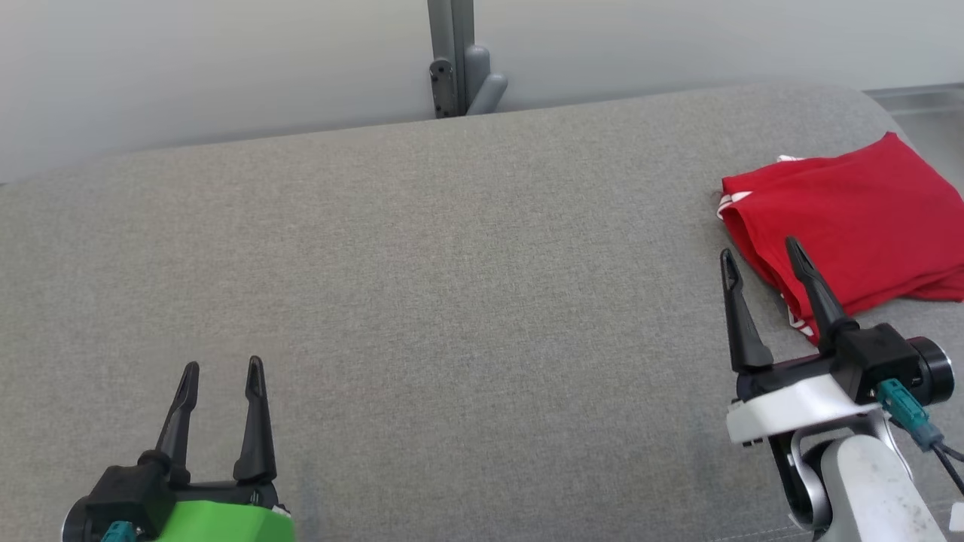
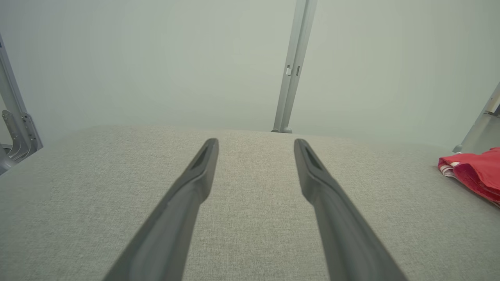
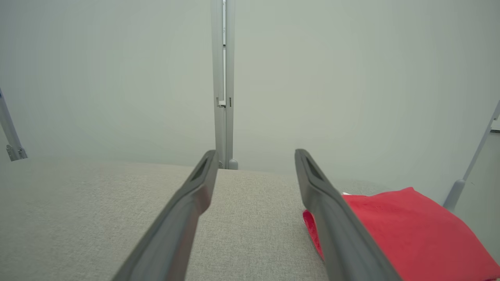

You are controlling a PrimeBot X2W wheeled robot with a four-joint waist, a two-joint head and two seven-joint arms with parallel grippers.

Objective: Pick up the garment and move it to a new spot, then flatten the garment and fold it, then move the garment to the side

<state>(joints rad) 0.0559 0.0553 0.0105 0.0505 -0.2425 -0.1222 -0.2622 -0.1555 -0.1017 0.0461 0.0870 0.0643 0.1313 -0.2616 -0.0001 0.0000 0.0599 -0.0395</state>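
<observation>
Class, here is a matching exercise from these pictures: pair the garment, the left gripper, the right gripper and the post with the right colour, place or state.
Things:
1. garment
2. left gripper
3. right gripper
4. post

Descriptions:
A. grey, upright, at the back
B. red, folded, at the right
C. green base, lower left, open
D. white base, open, beside the garment

Pairs: 1-B, 2-C, 3-D, 4-A

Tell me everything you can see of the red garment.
The red garment is soft cloth folded into a flat, layered rectangle, with white striped trim showing at its left edge. It lies on the grey upholstered surface, far right. The open right hand stands beside its near corner, apparently not holding it.
</observation>
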